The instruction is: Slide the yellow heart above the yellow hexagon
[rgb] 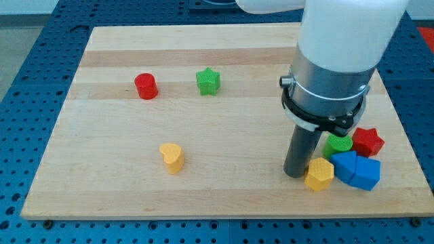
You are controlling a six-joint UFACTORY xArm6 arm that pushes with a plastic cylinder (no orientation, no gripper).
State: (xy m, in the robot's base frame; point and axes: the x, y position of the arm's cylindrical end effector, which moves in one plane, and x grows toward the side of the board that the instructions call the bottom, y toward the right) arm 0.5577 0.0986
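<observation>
1. You are looking at a pale wooden bench (224, 196) with lengthwise grain bands, lying on a blue perforated base (20, 54).
2. The blocks are showing a ridged, matte plastic surface.
3. The yellow heart (172, 157) is sitting low on the view's left-centre, alone, lobes up and point toward the view's bottom.
4. The yellow hexagon (319, 174) is sitting at the view's lower right, touching or just beside my tip (296, 175) on its right.
5. The heart is lying well apart from the hexagon, to its left and slightly higher.
6. The rod is hanging as a dark cylinder under a grey collar and a white housing; there is no pincer here, so nothing is being held.
7. Blue blocks (357, 169), a green block (338, 144) and a red star (367, 141) are crowding the hexagon's right.
8. A red cylinder (146, 86) and a green star (208, 81) are standing near the top.
</observation>
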